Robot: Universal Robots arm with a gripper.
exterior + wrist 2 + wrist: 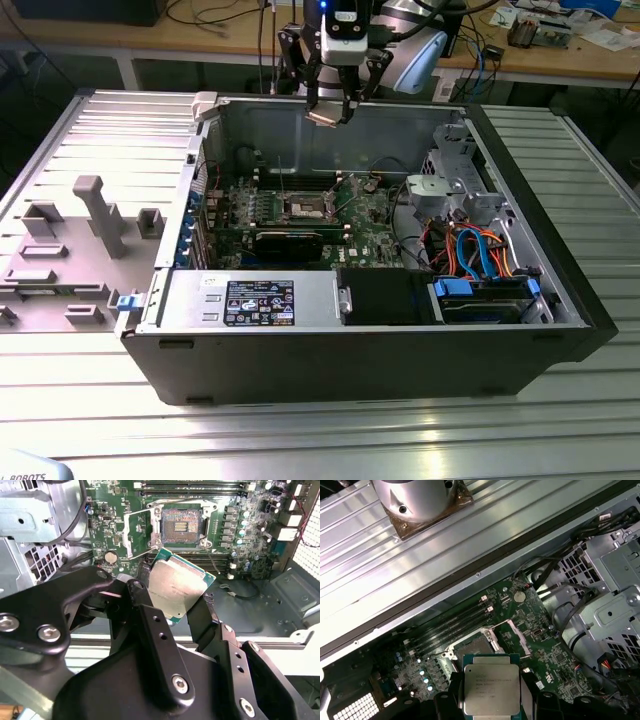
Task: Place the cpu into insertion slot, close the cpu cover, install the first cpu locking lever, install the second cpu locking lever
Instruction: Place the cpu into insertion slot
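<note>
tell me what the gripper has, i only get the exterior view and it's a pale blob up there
observer: the gripper is shut on the cpu, gripped by its edges, with the metal top facing both wrist cameras.
operator: is the slot free
observer: yes, in the second wrist view the slot has nothing seated in it.
operator: and the cover
observer: the cover is open, hinged off to one side of the slot.
</note>
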